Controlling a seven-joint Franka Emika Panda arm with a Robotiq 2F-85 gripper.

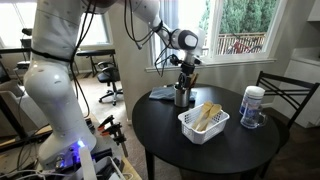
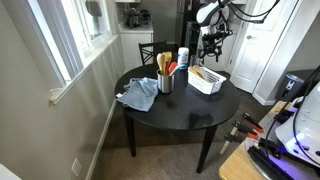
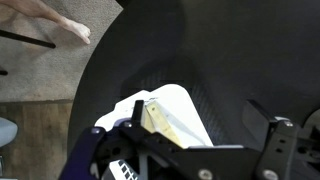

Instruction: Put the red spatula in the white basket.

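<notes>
The red spatula [image 2: 172, 69] stands head up in a silver round cup [image 2: 166, 82] with pale wooden utensils. The white basket [image 2: 207, 79] sits on the round black table [image 2: 180, 115] beside the cup and holds pale wooden utensils; it also shows in an exterior view [image 1: 203, 123]. My gripper [image 1: 185, 68] hangs in the air above the cup and basket area, open and empty. In the wrist view its two dark fingers [image 3: 200, 110] are spread wide over a white object [image 3: 178, 112] with a pale wooden piece in it. The spatula is not visible in the wrist view.
A blue cloth [image 2: 138, 95] lies on the table next to the cup. A blue and white canister [image 1: 253, 105] stands near the table edge. A black chair [image 1: 285, 95] stands by the table. A window is close behind.
</notes>
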